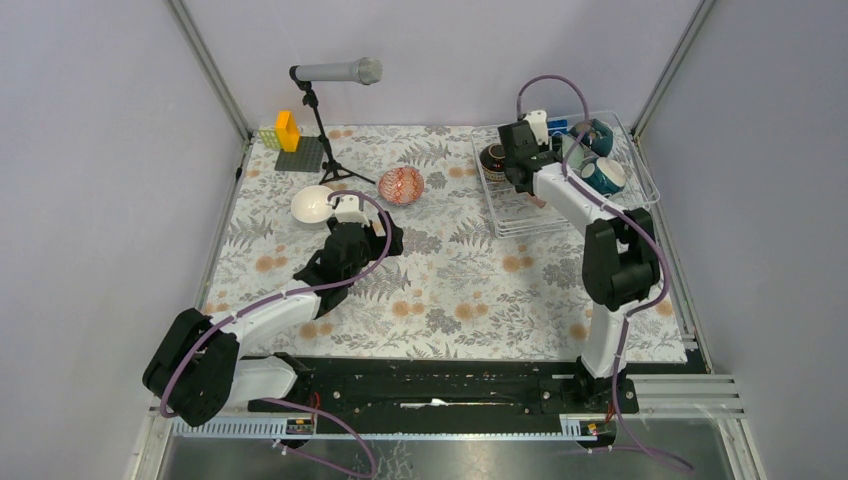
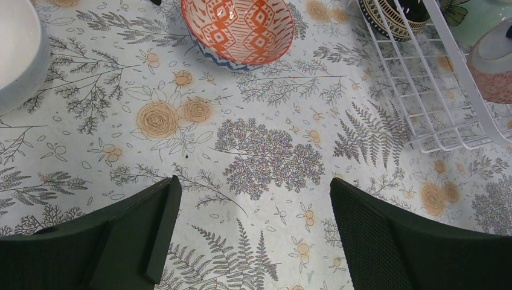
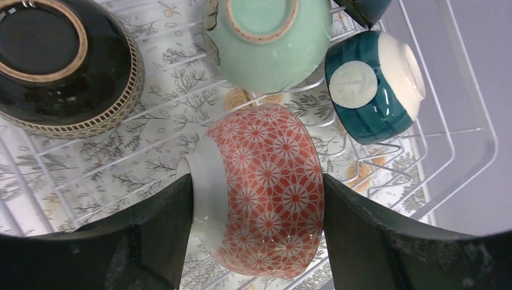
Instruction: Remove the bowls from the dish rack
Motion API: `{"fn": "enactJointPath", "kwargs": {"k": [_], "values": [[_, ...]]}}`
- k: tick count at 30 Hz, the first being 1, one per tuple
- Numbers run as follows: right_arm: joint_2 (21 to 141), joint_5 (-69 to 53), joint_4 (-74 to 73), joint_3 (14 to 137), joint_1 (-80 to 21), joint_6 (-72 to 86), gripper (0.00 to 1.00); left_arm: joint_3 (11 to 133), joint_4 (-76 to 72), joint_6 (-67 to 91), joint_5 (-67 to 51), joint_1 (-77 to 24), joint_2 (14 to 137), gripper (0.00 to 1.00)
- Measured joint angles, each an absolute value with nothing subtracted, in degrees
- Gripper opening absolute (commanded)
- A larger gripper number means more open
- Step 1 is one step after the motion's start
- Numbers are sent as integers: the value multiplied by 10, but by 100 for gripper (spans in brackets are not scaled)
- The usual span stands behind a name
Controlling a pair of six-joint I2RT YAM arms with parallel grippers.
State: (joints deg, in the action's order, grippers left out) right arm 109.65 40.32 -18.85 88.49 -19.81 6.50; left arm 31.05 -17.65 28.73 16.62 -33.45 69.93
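Note:
My right gripper point(image 3: 256, 199) is inside the white wire dish rack point(image 3: 447, 139), shut on a red-and-white floral bowl point(image 3: 272, 181) lying on its side; the fingers press its foot and its rim. Behind it in the rack are a dark brown bowl point(image 3: 60, 60), a mint green bowl point(image 3: 272, 42) and a teal bowl point(image 3: 368, 90). In the top view the right gripper point(image 1: 522, 178) is over the rack's point(image 1: 640, 185) left half. My left gripper point(image 2: 253, 193) is open and empty above the tablecloth, near a white bowl point(image 1: 313, 204) and an orange patterned bowl point(image 1: 401, 185) standing on the table.
A microphone on a black tripod point(image 1: 335, 72) stands at the back left. Yellow and green bricks sit on a grey baseplate point(image 1: 290, 140) beside it. Enclosure walls close in the table's sides and back.

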Motion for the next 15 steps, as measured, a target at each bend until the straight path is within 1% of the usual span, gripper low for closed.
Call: {"fn": "enactJointPath", "kwargs": {"k": [6, 9, 10, 15], "values": [[1143, 453, -212, 923, -230, 35, 80, 310, -176, 287, 165, -335, 699, 99], [1167, 456, -224, 948, -244, 28, 94, 310, -176, 287, 165, -335, 699, 99], [1172, 456, -226, 953, -247, 27, 96, 310, -176, 287, 165, -335, 699, 99], [1180, 450, -238, 963, -254, 21, 99, 310, -176, 287, 165, -335, 699, 99]]}}
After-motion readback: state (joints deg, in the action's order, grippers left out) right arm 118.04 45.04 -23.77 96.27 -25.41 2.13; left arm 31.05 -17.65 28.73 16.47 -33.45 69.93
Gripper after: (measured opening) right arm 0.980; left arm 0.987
